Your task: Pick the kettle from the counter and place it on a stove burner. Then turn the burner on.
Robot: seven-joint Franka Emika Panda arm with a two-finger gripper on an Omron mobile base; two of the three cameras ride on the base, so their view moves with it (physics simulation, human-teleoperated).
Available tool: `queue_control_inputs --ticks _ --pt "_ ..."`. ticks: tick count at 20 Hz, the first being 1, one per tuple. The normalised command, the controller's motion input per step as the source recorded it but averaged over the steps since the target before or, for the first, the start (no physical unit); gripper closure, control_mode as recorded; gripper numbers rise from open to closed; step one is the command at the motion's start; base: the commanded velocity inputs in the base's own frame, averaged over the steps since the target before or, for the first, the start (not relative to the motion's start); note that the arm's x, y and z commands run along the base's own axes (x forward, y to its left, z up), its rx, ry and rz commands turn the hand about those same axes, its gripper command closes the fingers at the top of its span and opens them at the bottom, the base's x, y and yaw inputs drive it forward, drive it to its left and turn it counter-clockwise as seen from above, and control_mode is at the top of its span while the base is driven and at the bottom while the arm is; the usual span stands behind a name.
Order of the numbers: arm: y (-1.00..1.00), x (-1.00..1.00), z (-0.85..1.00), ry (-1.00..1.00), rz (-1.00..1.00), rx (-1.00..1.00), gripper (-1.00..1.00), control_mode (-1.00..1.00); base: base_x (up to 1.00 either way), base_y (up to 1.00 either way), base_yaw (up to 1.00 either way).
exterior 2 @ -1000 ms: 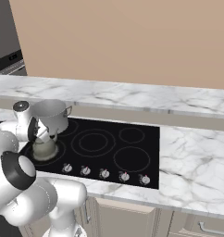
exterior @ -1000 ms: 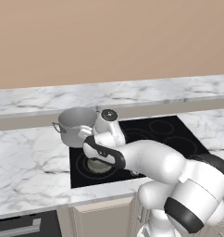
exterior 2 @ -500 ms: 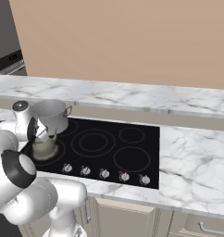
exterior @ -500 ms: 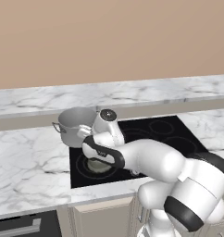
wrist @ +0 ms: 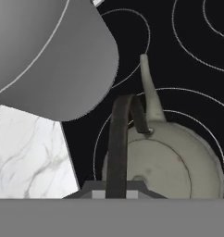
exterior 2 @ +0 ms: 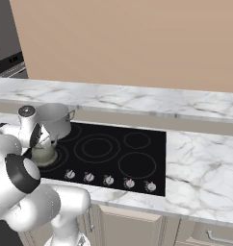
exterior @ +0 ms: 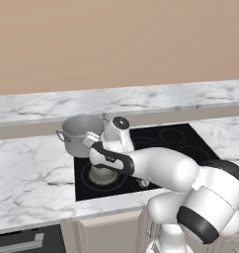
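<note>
The olive-grey kettle rests on the front-left stove burner of the black cooktop, spout pointing towards the back. My gripper hangs straight over it, and the kettle's dark arched handle runs up between the fingers, which look shut on it. The fingertips themselves are mostly hidden. White marble counter lies on both sides of the cooktop.
A larger steel two-handled pot stands on the back-left burner, close behind the kettle and my hand. A row of knobs lines the cooktop's front edge. Other burners lie to the right. A raised marble ledge runs along the wall.
Almost nothing differs; my wrist has shifted very slightly while the kettle stays on the front-left burner.
</note>
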Motion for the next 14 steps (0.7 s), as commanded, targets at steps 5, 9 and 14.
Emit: queue_control_inputs --ticks 5,9,14 --pt "0.00 0.07 -0.46 -0.01 0.00 0.01 1.00 -1.00 0.00 0.00 0.00" --pt "0.00 0.10 -0.41 -0.03 0.00 0.00 1.00 -1.00 0.00 0.00 0.00" --pt "0.00 0.00 -0.07 0.00 0.00 0.00 -1.00 -1.00 0.00 0.00 0.00"
